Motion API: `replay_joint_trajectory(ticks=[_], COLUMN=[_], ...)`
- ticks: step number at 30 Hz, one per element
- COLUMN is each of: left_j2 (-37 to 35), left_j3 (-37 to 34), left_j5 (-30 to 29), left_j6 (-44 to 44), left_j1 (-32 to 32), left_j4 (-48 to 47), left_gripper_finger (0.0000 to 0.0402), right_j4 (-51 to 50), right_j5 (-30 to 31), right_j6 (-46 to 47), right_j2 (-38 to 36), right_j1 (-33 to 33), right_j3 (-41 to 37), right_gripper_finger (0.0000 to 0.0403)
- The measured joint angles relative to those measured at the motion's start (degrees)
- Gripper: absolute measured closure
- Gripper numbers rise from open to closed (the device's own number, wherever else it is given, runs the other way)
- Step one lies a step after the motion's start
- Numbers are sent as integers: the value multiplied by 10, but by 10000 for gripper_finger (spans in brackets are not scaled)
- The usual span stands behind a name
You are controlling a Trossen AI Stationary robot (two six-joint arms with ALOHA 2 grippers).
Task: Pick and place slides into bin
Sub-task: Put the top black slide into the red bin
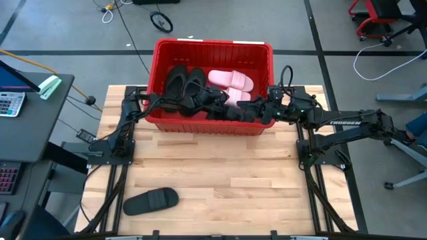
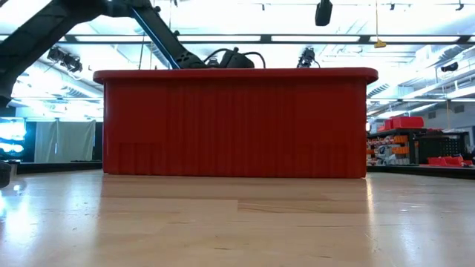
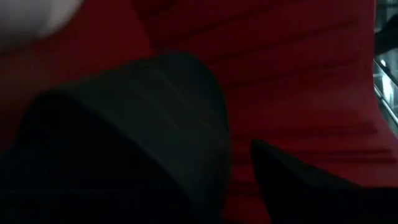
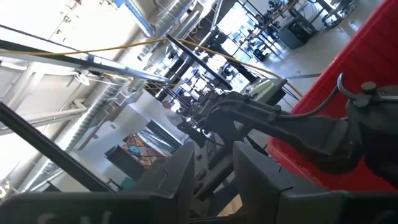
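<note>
The red bin (image 1: 212, 47) stands at the table's far middle. Inside it lie two black flip-flops (image 1: 185, 83) and two pale pink slides (image 1: 231, 80). My left gripper (image 1: 223, 105) reaches down into the bin from the left, near its front wall, and is open. A black slide (image 3: 155, 124) fills the left wrist view right in front of it, with the red wall behind. My right gripper (image 4: 214, 180) hovers open with nothing in it above the bin's near right corner (image 1: 270, 110). Another black slide (image 1: 151, 200) lies sole-down near the table's front left. My left gripper: one finger (image 3: 292, 180) stands apart from the black slide's wide strap (image 3: 186, 106), with red wall showing between them. The slide covers the other finger, so I cannot tell whether the gripper touches it.
The bin's front wall (image 2: 237, 122) fills the low view. Bare wooden table (image 1: 233, 173) stretches between the bin and the near edge. A desk with a calculator (image 1: 10, 103) stands off the table's left side, and cables lie on the floor behind the bin.
</note>
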Motion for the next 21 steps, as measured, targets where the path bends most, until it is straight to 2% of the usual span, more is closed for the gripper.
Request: replay_joint_trajectory(ticks=[4,8,11,14,21], left_j2=[0,-1,-1,-3,-41], left_j3=[0,0,0,0,1], left_j5=[-28,-29,-19,0,5], left_j6=[0,-22,-50,-70,-147], left_j1=[1,4,7,9,12], left_j4=[1,-37,-74,-56,72], left_gripper_finger=[165,140,139,150,169], right_j4=[0,0,0,0,0], right_j5=[0,0,0,0,0], right_j6=[11,47,55,54,54], right_j2=[0,0,0,0,0], right_j1=[0,6,18,37,79], right_j3=[0,0,0,0,0], right_gripper_finger=[286,286,286,286,286])
